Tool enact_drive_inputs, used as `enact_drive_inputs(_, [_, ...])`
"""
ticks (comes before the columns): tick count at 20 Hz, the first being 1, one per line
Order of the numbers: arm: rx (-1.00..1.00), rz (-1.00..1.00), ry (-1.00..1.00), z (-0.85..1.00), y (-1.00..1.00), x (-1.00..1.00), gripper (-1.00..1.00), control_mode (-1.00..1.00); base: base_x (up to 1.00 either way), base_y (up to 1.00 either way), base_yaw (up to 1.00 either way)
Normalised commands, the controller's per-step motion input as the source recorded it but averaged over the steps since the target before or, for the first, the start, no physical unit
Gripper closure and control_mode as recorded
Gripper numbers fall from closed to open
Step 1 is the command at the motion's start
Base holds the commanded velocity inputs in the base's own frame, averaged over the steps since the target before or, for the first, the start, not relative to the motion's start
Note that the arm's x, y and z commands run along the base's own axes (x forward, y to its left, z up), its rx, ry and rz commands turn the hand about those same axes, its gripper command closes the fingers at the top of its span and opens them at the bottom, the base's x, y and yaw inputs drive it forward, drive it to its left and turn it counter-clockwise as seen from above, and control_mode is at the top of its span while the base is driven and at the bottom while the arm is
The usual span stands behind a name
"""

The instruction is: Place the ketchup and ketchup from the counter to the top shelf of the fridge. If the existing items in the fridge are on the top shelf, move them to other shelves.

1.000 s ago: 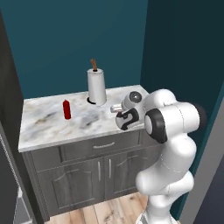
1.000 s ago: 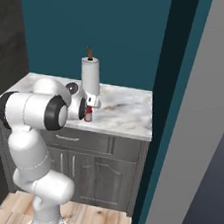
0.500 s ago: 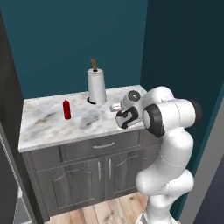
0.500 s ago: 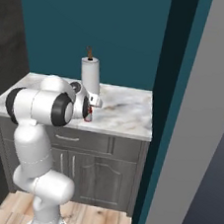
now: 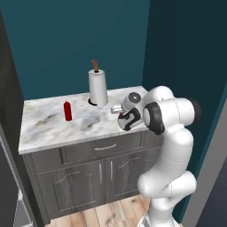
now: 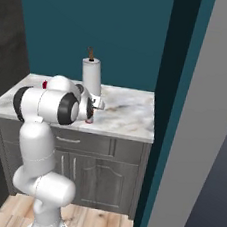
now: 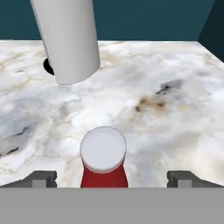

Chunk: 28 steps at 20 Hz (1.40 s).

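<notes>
On the marbled counter (image 5: 44,128) one red ketchup (image 5: 67,111) stands upright at the left, far from the hand. A second ketchup (image 7: 103,159), red with a white cap, stands upright near the counter's right front. My gripper (image 7: 111,179) is open, one fingertip (image 7: 41,178) on each side of this bottle and well clear of it. In the base views the gripper (image 5: 123,120) (image 6: 89,112) hangs low over that spot, and a bit of the red ketchup (image 6: 88,121) shows under the hand. The fridge's top shelf and the existing items are out of view.
A tall white paper-towel roll (image 5: 98,88) (image 7: 65,39) stands on the counter just behind the bottle between my fingers. A dark teal wall (image 5: 177,53) closes the counter's right end. A tall dark grey panel (image 5: 8,111) borders the counter's left end.
The arm's elbow has swung a little while the hand stays low over the right bottle. The gripper has stayed open. Neither bottle has moved.
</notes>
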Motion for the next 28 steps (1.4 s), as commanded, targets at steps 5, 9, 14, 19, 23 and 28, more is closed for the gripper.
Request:
enact_drive_inputs(5, [0.00, 0.00, 0.00, -0.11, 0.09, 0.22, -1.00, -1.00, 0.00, 0.00, 0.00])
enact_drive_inputs(9, [0.00, 0.00, 0.00, -0.03, 0.12, 0.24, -1.00, -1.00, 0.00, 0.00, 0.00])
enact_drive_inputs(14, [0.00, 0.00, 0.00, -0.06, 0.09, 0.18, 1.00, -1.00, 0.00, 0.00, 0.00])
enact_drive_inputs(19, [0.00, 0.00, 0.00, -0.02, 0.00, 0.04, 1.00, -1.00, 0.00, 0.00, 0.00])
enact_drive_inputs(23, [0.00, 0.00, 0.00, 0.00, 0.00, -0.05, 1.00, -1.00, 0.00, 0.00, 0.00])
enact_drive_inputs(28, [0.00, 0.00, -0.01, 0.38, 0.00, -0.41, 1.00, -1.00, 0.00, 0.00, 0.00])
